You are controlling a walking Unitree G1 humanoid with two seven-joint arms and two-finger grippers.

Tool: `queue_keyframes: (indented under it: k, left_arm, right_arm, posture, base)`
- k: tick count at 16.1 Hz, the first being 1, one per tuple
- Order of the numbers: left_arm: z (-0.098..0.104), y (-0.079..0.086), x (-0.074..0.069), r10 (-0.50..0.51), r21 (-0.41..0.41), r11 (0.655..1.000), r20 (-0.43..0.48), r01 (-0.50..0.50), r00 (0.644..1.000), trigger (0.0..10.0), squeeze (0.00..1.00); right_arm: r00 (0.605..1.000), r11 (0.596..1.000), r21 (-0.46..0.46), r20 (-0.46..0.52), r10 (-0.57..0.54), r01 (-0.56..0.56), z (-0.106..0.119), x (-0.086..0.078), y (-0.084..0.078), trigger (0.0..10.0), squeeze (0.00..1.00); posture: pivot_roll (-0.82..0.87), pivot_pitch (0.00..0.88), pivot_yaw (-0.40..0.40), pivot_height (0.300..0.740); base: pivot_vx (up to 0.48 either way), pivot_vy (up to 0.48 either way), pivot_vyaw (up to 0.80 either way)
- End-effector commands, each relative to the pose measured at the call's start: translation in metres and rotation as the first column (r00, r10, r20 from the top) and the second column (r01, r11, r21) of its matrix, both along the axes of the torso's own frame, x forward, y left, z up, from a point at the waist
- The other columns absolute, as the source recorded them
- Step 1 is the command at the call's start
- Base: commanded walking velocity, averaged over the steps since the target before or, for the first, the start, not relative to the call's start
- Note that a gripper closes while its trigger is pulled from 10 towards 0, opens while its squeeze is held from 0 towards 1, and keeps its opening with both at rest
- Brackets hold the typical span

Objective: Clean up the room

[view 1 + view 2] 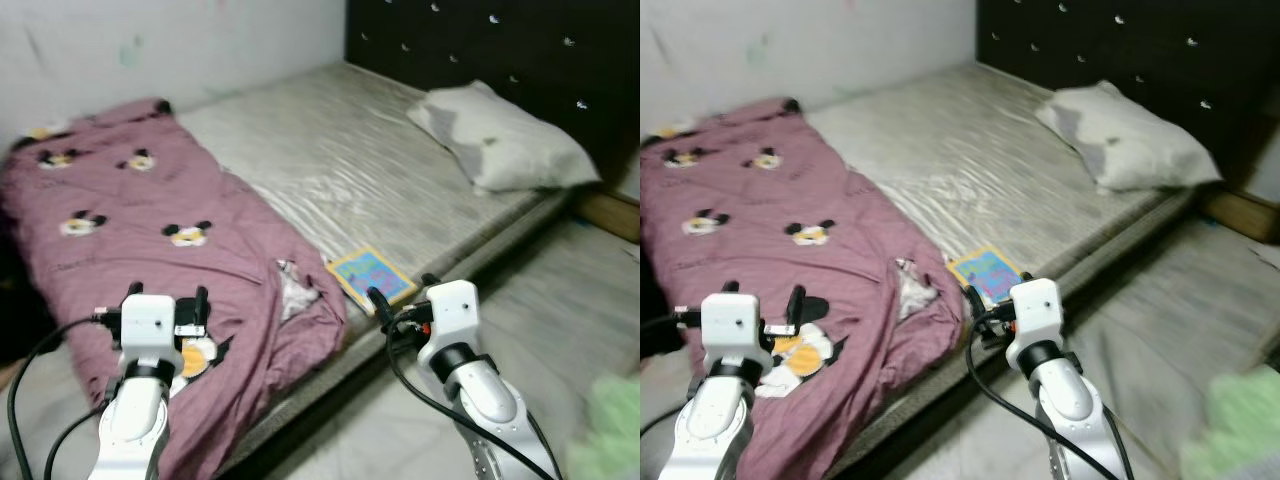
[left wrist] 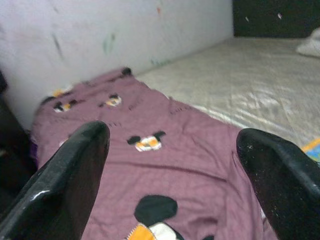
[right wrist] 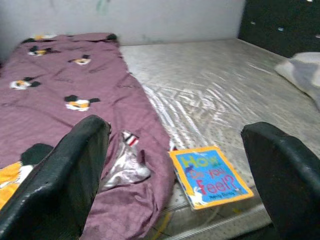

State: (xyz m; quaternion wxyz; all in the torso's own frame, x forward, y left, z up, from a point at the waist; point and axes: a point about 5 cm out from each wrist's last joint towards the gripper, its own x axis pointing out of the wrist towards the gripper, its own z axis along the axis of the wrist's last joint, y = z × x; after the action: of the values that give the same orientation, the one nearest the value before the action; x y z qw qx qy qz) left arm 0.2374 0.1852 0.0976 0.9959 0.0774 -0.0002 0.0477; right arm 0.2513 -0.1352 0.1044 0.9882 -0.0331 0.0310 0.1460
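Note:
A pink blanket (image 1: 140,230) with cartoon mouse prints covers the left half of the bed and hangs over its near edge. A colourful children's book (image 1: 370,277) lies on the bare mattress (image 1: 350,150) near the front edge, also in the right wrist view as the book (image 3: 210,177). A crumpled patch of whitish-grey cloth shows in the blanket's folds beside the book. My left gripper (image 1: 168,298) is open above the blanket's near part. My right gripper (image 1: 400,290) is open, just short of the book.
A white pillow (image 1: 505,140) rests at the bed's right end against a dark tufted headboard (image 1: 500,50). A white wall (image 1: 150,40) runs behind the bed. Grey floor (image 1: 580,300) lies to the right, with a blurred green thing (image 1: 610,430) at the lower right corner.

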Motion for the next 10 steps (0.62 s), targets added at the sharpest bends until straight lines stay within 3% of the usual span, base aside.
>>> queue_keyframes:
  k: [1, 10]
  left_arm:
    - [0.0003, -0.0018, -0.0011, -0.008, 0.009, 1.000, 0.004, 0.008, 1.000, 10.0, 0.00]
    - [-0.0002, -0.0062, 0.0022, -0.022, 0.006, 1.000, 0.008, 0.022, 1.000, 10.0, 0.00]
  right_arm:
    - [1.000, 1.000, -0.008, 0.004, -0.010, 0.010, 0.0008, 0.0003, -0.0042, 10.0, 0.00]
    - [1.000, 1.000, 0.000, 0.025, -0.012, 0.012, 0.0026, 0.0045, -0.0018, 10.0, 0.00]
  posture:
    - [-0.01, 0.028, 0.026, 0.740]
    - [-0.01, 0.010, 0.030, 0.740]
  base:
    - [0.000, 0.000, 0.79]
    - [0.000, 0.000, 0.79]
